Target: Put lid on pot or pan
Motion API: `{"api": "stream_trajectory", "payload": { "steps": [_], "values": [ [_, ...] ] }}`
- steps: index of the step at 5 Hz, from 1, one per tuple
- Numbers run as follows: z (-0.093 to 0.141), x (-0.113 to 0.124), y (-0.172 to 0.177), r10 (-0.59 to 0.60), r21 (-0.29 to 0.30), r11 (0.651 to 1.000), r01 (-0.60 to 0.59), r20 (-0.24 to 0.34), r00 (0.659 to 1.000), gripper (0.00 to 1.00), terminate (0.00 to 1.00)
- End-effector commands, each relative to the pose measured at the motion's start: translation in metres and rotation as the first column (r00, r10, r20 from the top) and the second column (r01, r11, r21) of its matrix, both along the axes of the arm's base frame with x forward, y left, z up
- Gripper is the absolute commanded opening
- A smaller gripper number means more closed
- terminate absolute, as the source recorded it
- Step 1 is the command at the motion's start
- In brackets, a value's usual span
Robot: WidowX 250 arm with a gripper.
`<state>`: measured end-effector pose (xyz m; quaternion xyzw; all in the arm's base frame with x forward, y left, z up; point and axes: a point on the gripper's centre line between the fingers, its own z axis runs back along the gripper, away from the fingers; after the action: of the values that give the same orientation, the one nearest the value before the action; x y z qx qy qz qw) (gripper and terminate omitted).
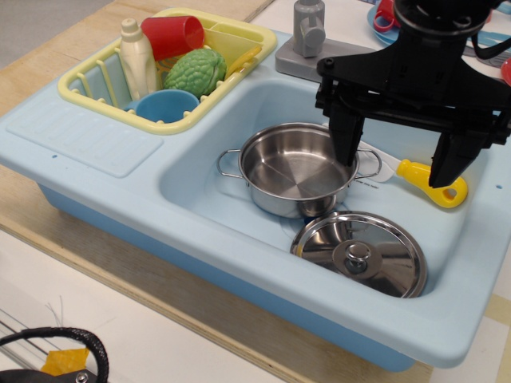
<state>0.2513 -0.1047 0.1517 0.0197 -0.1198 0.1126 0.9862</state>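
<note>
You have the black two-fingered gripper (397, 155) hanging above the light blue plastic sink (200, 191), with its jaws spread wide and holding nothing. One finger hangs in front of the right rim of the small shiny steel pot with two thin wire loop handles (295, 171); the other is in front of the yellow plastic handle of a toy utensil (431, 183). The pot stands upright and empty in the basin. The round flat shiny steel lid with a small central knob (359, 253) lies in the basin just beside the pot, toward the front right, and it seems to lean a little against the pot wall or touch it; you cannot be sure which.

The risks from here, as I judge them: the knob is small and smooth, so a grasp that is off centre may let the lid slip or tip. If you go down too near the pot, a finger can push it or catch the wire handle. The lid looks slightly wider than the rim, so a tilted release may leave it sitting askew. The yellow handle also lies near your path.
</note>
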Motion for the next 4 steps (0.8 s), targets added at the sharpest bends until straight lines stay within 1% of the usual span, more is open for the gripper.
{"api": "stream_trajectory", "payload": {
  "steps": [1, 2, 4],
  "values": [
    [0.0, 0.0, 0.0, 0.0, 0.0, 1.0, 0.0, 0.0, 1.0, 1.0, 0.0],
    [-0.012, 0.0, 0.0, 0.005, 0.002, 1.0, -0.005, 0.019, 1.0, 1.0, 0.0],
    [-0.031, -0.002, 0.004, 0.013, 0.006, 1.0, -0.013, 0.025, 1.0, 1.0, 0.0]
  ]
}}
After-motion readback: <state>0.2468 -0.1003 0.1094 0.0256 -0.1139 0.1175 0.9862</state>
